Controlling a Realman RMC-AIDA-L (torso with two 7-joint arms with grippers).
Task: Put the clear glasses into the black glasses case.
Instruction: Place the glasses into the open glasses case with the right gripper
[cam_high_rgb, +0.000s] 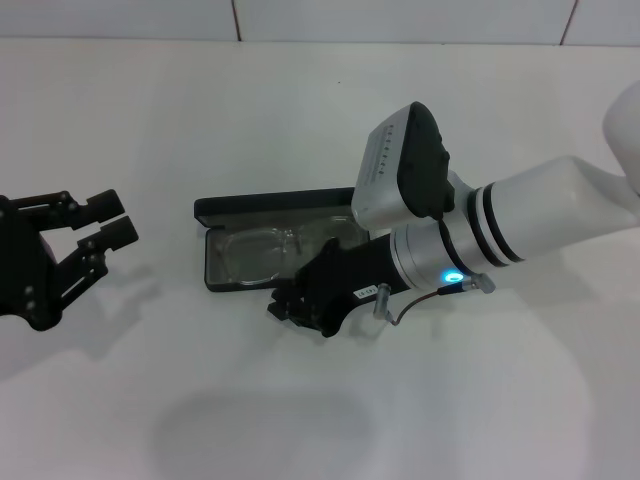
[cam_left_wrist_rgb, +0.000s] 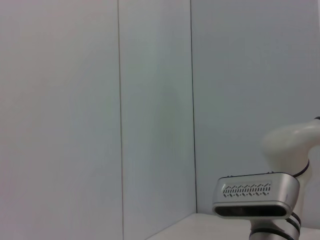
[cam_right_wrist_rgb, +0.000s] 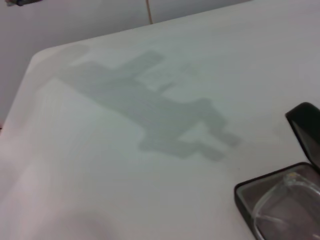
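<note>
The right end effector (cam_high_rgb: 305, 305) sits low over the front edge of the open case (cam_high_rgb: 240, 210), near the middle of the counter (cam_high_rgb: 300, 110). Its dark body hides the right end of the case, and I cannot tell if its fingers are open or closed. The glasses (cam_high_rgb: 262, 250) lie inside the case, and their right side is hidden too. A small white label on the right arm is too tiny to read. The right wrist view shows one corner of the case (cam_right_wrist_rgb: 245, 197) with the glasses (cam_right_wrist_rgb: 280, 200) in it. The left end effector (cam_high_rgb: 100, 222) is open, holds nothing, and hangs near the counter's left edge. The left wrist view shows only wall, a strip of the counter and part of the right arm with its camera box.
</note>
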